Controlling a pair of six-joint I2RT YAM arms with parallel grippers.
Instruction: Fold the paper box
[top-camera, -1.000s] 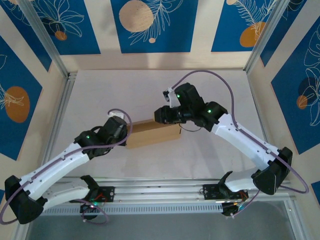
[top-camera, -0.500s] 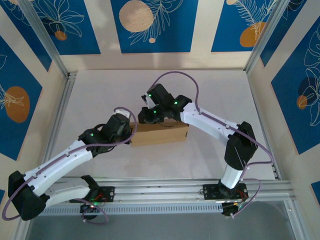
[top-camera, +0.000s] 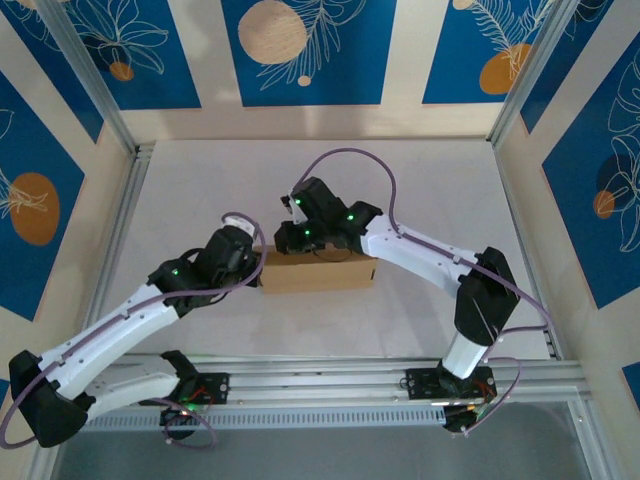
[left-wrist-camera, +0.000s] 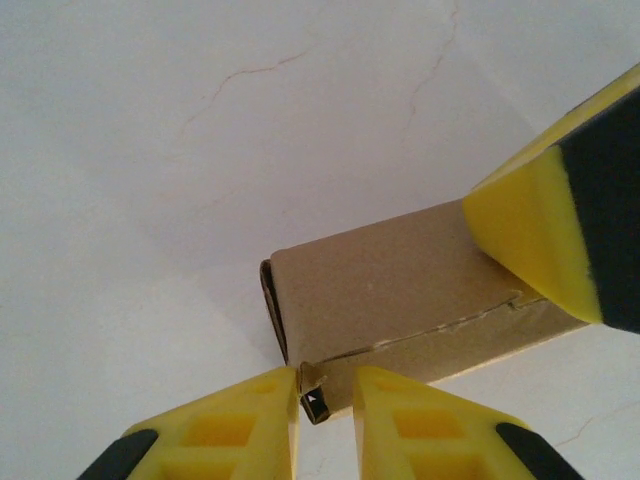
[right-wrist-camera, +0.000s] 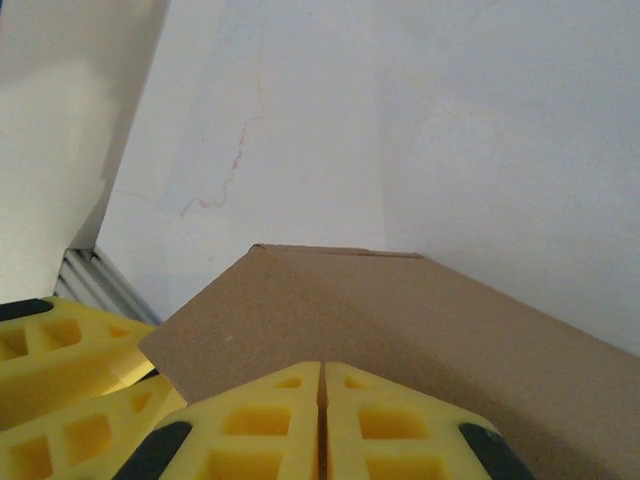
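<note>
Paper box (top-camera: 318, 272) stands tall on the white desk (top-camera: 200, 180), folded up into a closed brown block. Its panels hide the inside, so any contents cannot be told. A flap seam runs along the side seen from the left wrist (left-wrist-camera: 400, 290).

The left arm reaches in well above the desk to the box's left end. The left end effector (left-wrist-camera: 325, 415) is narrowly spread, and the box's near corner sits in the gap between its yellow fingers (left-wrist-camera: 215, 430), close against one of them.

The right arm arches over from the box's right side and bends down at the wrist onto the box's top near that same left end. The right end effector (right-wrist-camera: 322, 400) has its fingers pressed together, with only a seam between them, and its tip rests against the top panel (right-wrist-camera: 400, 330).
</note>
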